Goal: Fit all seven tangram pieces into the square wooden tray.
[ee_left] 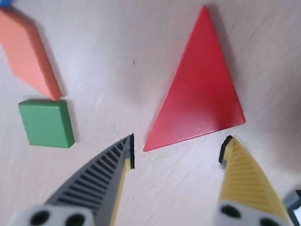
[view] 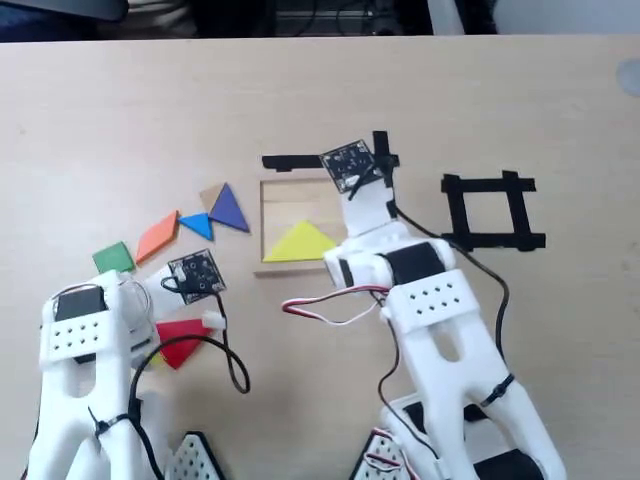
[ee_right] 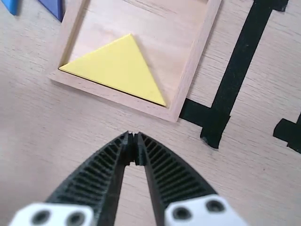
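yellow triangle (ee_right: 117,70) in the tray (ee_right: 193,61), red triangle (ee_left: 197,94) on the counter (view: 320,90)

the yellow triangle lies flat inside the square wooden tray, along the rim on the arms' side. the right pincer (ee_right: 133,143) hangs just outside the tray, jaws closed on nothing. the left pincer (ee_left: 178,151) is wide open, its tips beside the red triangle's edge; a green square (ee_left: 46,123) lies near.

text: none legible | numbers, brands: none legible | left arm's camera board (view: 196,273), right arm's camera board (view: 348,165): print too small to read | marks: black tape square (view: 488,184) on counter (view: 300,90), right of wooden tray (view: 264,220), unlettered
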`<action>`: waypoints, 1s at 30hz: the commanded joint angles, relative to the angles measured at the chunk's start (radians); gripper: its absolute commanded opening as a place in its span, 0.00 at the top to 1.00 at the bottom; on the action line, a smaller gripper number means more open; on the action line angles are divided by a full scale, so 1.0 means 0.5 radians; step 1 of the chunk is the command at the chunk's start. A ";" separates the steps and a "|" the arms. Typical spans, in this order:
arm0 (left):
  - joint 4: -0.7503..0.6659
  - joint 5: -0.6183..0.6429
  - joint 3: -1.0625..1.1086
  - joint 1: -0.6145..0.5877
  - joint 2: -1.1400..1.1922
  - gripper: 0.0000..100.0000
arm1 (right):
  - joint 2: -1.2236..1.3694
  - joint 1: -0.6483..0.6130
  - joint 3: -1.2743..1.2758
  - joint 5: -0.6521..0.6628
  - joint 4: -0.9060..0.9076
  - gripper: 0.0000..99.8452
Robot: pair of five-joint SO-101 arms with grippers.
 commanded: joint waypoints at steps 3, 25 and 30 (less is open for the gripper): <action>-0.077 -0.101 -0.112 0.051 0.196 0.69 | -0.051 -0.025 -0.020 0.018 -0.018 0.99; 0.117 -0.236 -0.450 0.327 0.746 0.69 | -0.051 -0.025 -0.020 0.086 -0.025 0.99; 0.135 -0.224 -0.477 0.388 0.752 0.69 | -0.051 -0.025 -0.020 0.086 -0.025 0.99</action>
